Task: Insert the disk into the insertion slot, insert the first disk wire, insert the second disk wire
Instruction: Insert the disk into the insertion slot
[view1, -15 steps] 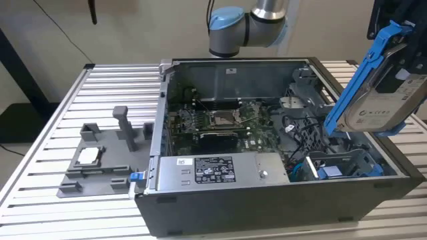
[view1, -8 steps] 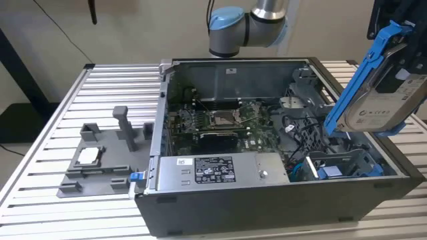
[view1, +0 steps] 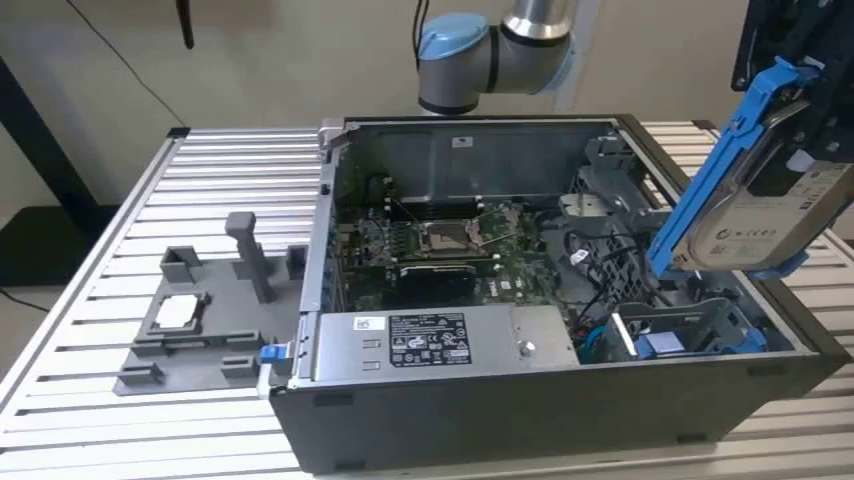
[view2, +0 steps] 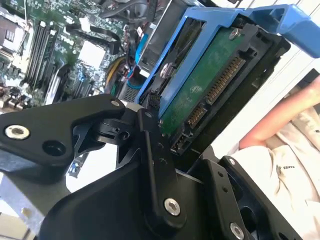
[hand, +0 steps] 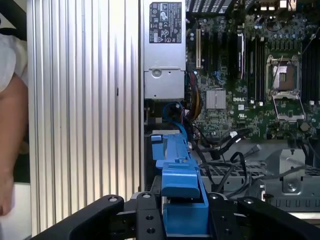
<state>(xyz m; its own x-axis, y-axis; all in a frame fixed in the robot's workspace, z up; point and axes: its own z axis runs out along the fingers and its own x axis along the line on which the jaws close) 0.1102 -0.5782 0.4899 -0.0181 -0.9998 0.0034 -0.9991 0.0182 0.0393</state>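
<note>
**Item:** the disk (view1: 754, 215), a silver-grey drive in a blue carrier. It is held aloft and steeply tilted at three o'clock of the exterior view, above the rim of the dark computer case (view1: 534, 425).

**Holder:** gripper (hand: 182, 202), its fingers clamped against the carrier's two sides in the first wrist view. In the second wrist view the drive's green board and connector edge face the wrist.

**Destination:** the insertion slot (view1: 687, 318), a grey sheet-metal bay at the case's four o'clock corner, below the disk and apart from it. Loose cables (hand: 227, 150) lie just beside it.

**Also present:**
- power-supply box (view1: 414, 345), at the case's seven o'clock
- motherboard (view1: 441, 240), at the case's centre
- grey plastic tray (view1: 200, 320), at nine o'clock on the slatted table (view1: 240, 170)
- a person's arm (view2: 280, 117), near the table's edge

**Handling note (judgement):** the step in hand is seating the disk, and it is barely under way. The tilt needs levelling until the carrier lies square to the bay's mouth. The connector edge should end up reachable for the wires. The cables could snag the carrier's tabs, so a slow, straight entry suits best.
</note>
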